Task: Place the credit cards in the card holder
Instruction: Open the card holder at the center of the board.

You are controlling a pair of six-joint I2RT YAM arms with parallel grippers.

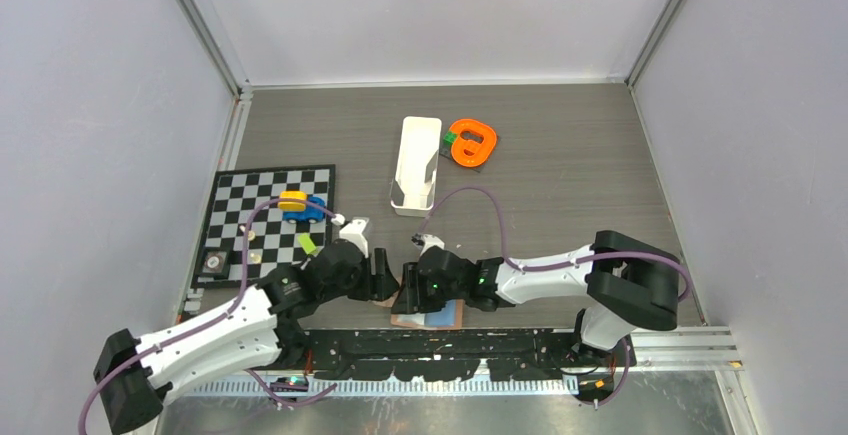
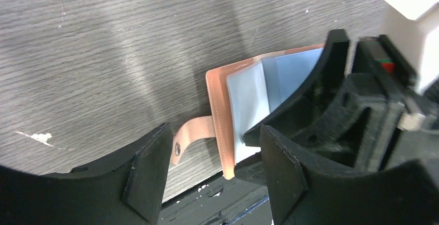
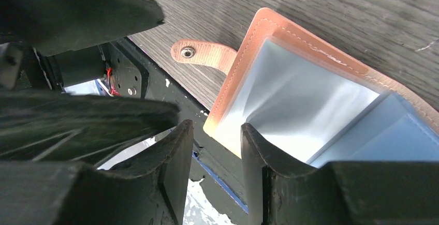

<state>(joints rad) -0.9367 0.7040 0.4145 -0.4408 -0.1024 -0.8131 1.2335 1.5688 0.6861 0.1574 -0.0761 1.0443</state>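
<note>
The card holder (image 2: 243, 98) lies open at the table's near edge, tan outside with pale blue-grey lining, its snap strap (image 2: 192, 132) sticking out to the side. It also shows in the right wrist view (image 3: 310, 95) and, mostly covered, in the top view (image 1: 440, 315). My left gripper (image 2: 212, 178) is open, its jaws straddling the strap and the holder's near corner. My right gripper (image 3: 213, 170) is partly open with the holder's tan edge between its jaws, one finger (image 2: 295, 95) over the lining. In the top view the two grippers meet over the holder, left (image 1: 385, 280) and right (image 1: 412, 285). No credit card shows.
A long white tray (image 1: 417, 165) stands mid-table, with an orange ring-shaped object (image 1: 472, 142) beside it. A chessboard mat (image 1: 240, 245) at the left carries a blue and yellow item (image 1: 300, 205). A black rail (image 1: 450, 340) runs along the near edge just below the holder.
</note>
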